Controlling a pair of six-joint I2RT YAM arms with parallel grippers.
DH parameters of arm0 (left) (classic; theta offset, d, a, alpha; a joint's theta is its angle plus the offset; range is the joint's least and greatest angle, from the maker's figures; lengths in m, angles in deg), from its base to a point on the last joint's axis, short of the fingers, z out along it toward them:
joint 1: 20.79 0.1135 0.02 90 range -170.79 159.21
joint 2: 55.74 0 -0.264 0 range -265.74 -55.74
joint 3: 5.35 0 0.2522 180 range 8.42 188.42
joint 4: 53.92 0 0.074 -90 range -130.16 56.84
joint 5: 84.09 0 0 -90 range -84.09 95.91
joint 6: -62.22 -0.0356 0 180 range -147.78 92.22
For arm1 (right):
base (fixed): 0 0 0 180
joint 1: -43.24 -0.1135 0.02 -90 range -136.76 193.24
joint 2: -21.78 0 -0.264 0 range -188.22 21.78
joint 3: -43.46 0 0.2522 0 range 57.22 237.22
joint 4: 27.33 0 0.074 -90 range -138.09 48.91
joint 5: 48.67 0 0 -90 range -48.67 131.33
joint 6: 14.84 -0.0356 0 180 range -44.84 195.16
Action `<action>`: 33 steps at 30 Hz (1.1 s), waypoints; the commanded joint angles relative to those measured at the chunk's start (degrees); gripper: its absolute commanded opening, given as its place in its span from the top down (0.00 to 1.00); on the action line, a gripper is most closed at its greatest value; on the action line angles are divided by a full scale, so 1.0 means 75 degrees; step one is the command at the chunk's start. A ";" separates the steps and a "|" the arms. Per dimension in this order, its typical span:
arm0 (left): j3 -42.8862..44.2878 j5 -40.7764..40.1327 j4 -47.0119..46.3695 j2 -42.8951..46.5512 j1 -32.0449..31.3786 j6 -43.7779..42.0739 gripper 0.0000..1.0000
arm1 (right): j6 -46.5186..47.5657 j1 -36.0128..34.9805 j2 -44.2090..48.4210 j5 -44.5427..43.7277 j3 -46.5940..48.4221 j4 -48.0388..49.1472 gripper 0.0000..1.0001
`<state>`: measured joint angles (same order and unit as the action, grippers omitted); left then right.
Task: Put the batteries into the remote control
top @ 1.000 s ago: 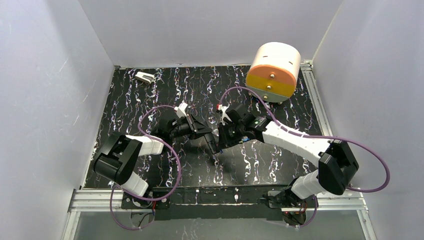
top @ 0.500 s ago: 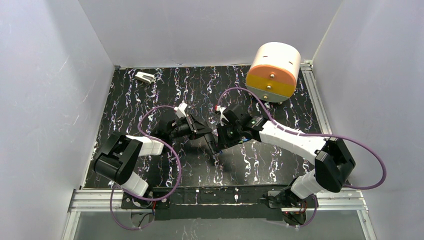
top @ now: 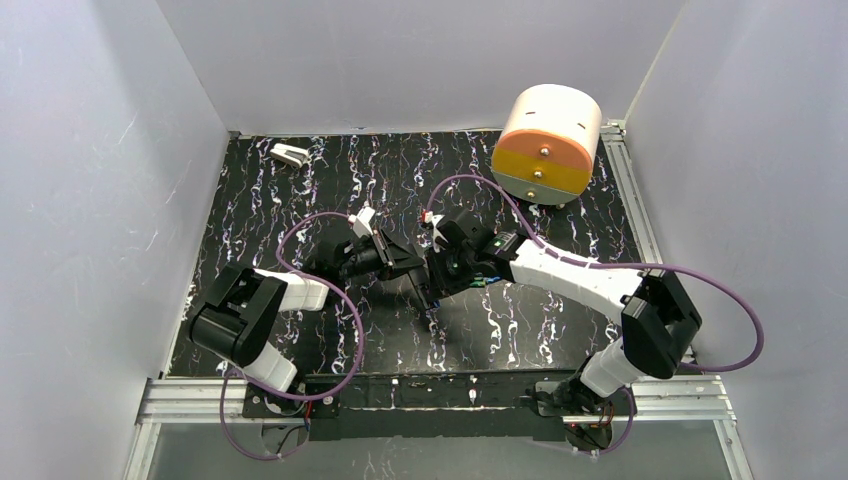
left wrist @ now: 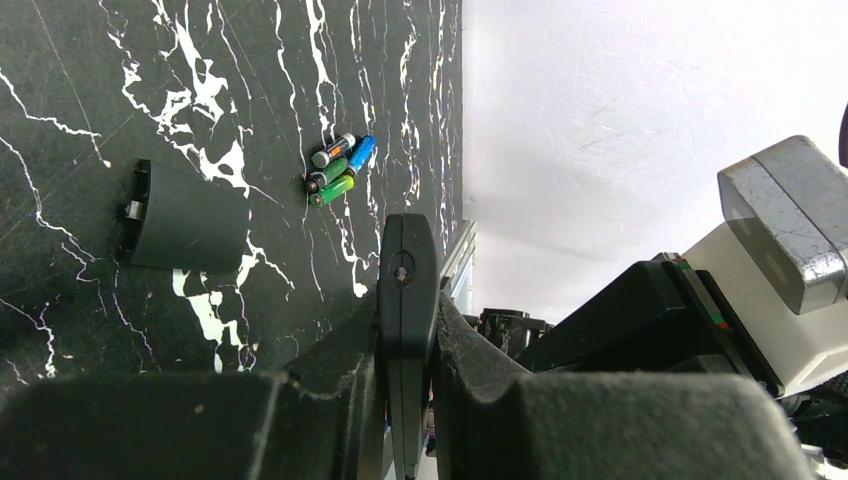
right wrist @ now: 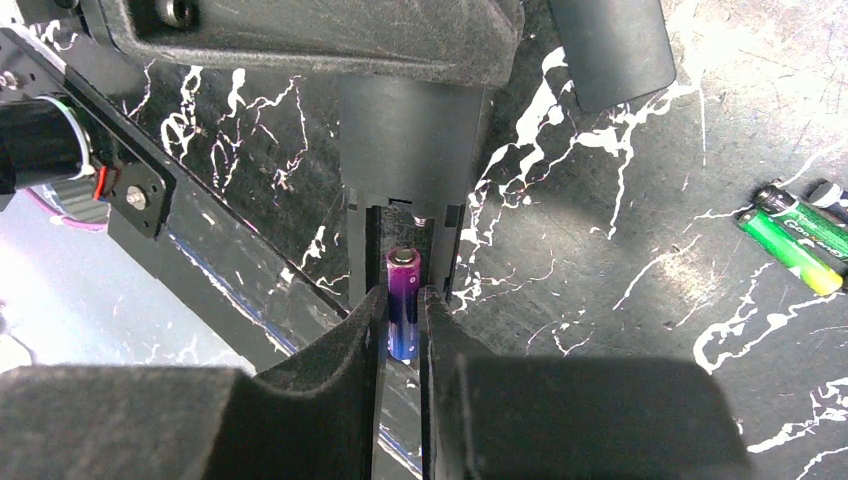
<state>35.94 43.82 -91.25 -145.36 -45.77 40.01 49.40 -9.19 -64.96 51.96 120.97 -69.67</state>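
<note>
The left gripper point(left wrist: 407, 345) clamps the remote control point(right wrist: 410, 140) while the right gripper point(right wrist: 403, 325) pinches a blue battery point(right wrist: 403, 290) over the open battery bay point(right wrist: 410, 225); next it probably must press it in flat.

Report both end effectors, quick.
Left end effector: closed on the black remote.
Right end effector: closed on a blue battery.

Inside a robotics lab test cell: plain white panel walls point(top: 400, 60) box in a black marbled surface point(top: 330, 180) on three sides. An aluminium rail frame point(top: 190, 397) edges the front, where the left arm point(top: 300, 290) and right arm point(top: 580, 275) trail purple cables point(top: 357, 325).
</note>
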 commanded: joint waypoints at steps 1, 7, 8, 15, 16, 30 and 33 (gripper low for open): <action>-0.0061 0.0137 -0.0347 0.0079 -0.0048 0.0075 1.00 | -0.0077 -0.0102 -0.0094 -0.0201 0.0358 -0.0062 0.75; -0.0049 0.0159 -0.0365 0.0091 -0.0045 0.0091 1.00 | -0.0069 -0.0147 -0.0129 -0.0302 0.0372 -0.0141 0.68; -0.0058 0.0152 -0.0379 0.0096 -0.0053 0.0089 1.00 | -0.0075 -0.0150 -0.0130 -0.0314 0.0372 -0.0133 0.67; -0.0096 0.0125 -0.0383 0.0138 -0.0045 0.0091 1.00 | -0.0190 -0.0151 -0.0119 -0.0384 0.0447 -0.0050 0.65; -0.0096 0.0125 -0.0383 0.0143 -0.0045 0.0099 1.00 | -0.0213 -0.0153 -0.0118 -0.0430 0.0453 -0.0046 0.66; -0.0038 0.0138 -0.0383 0.0104 -0.0045 0.0165 1.00 | -0.0327 -0.0178 -0.0205 -0.0916 0.0465 -0.0154 0.76; -0.0026 0.0137 -0.0383 0.0111 -0.0049 0.0230 1.00 | -0.0381 -0.0178 -0.0170 -0.1035 0.0487 -0.0136 0.74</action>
<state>35.44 43.56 -92.01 -145.43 -45.77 40.36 47.23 -10.19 -66.03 47.00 122.39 -70.74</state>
